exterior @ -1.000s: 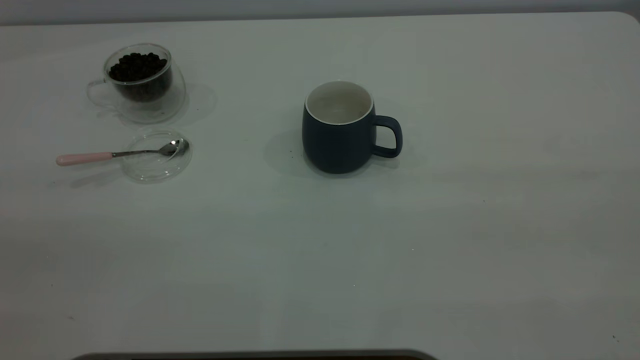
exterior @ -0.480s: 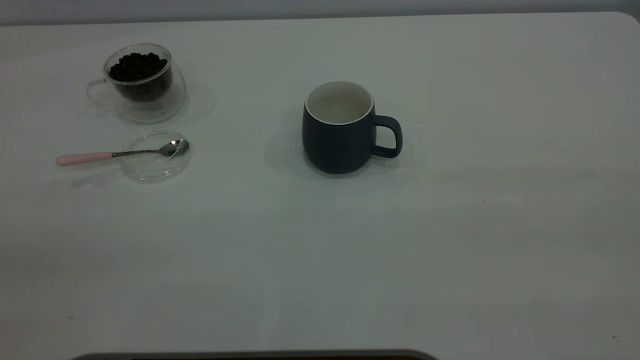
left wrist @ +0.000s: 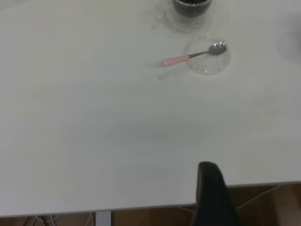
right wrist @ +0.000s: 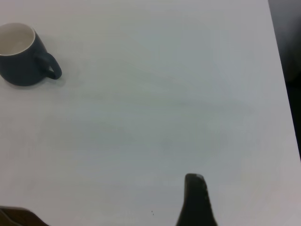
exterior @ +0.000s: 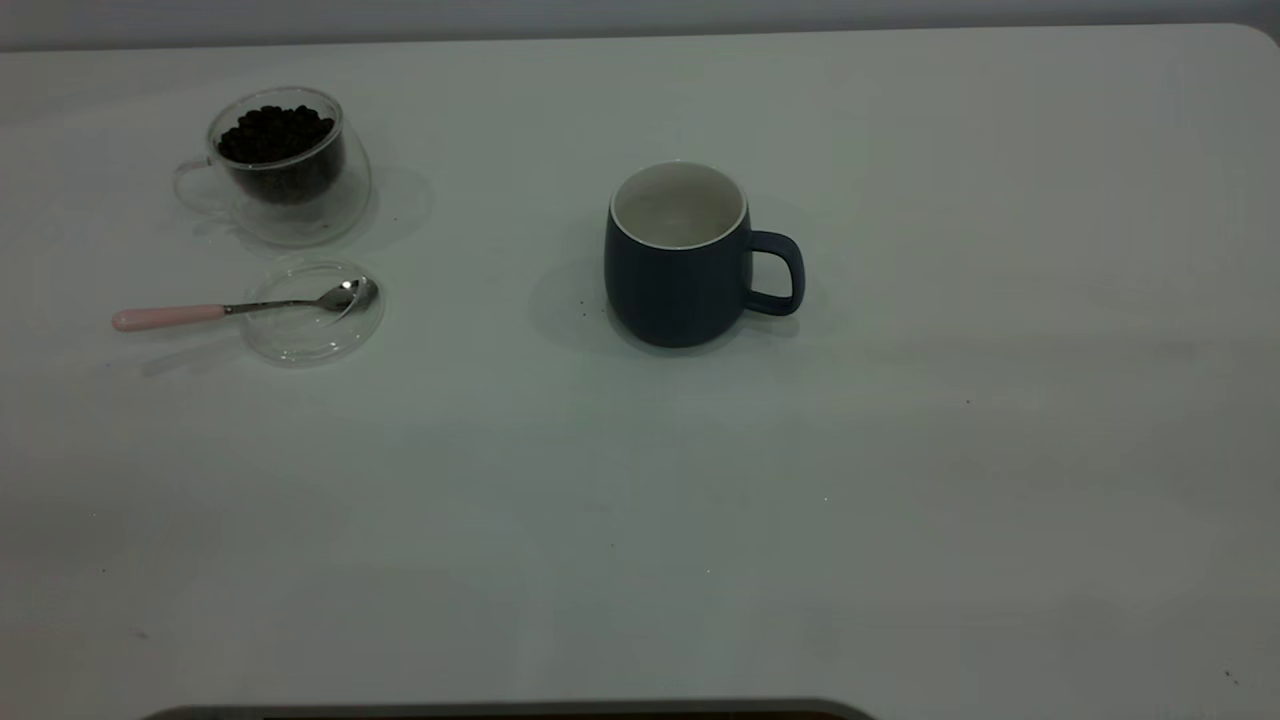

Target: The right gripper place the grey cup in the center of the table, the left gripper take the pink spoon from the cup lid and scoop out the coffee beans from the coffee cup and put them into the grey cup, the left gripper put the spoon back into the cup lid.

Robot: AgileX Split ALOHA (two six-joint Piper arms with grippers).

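Note:
The grey cup (exterior: 675, 270) stands upright near the middle of the table (exterior: 700, 500), handle to the right, inside white and empty; it also shows in the right wrist view (right wrist: 21, 59). The coffee cup (exterior: 285, 175) holds coffee beans (exterior: 275, 132) at the back left. In front of it the pink spoon (exterior: 200, 313) lies with its bowl in the cup lid (exterior: 312, 340). The left wrist view shows the spoon (left wrist: 188, 57), the lid (left wrist: 209, 68) and the coffee cup (left wrist: 190, 14). My left gripper (left wrist: 211, 188) sits over the table's edge, far from them. My right gripper (right wrist: 195, 197) is far from the grey cup.
The table's rounded back right corner (exterior: 1255, 35) shows in the exterior view. A dark edge (exterior: 500, 712) lies along the front. Neither arm shows in the exterior view. Bare tabletop lies between the mug and both grippers.

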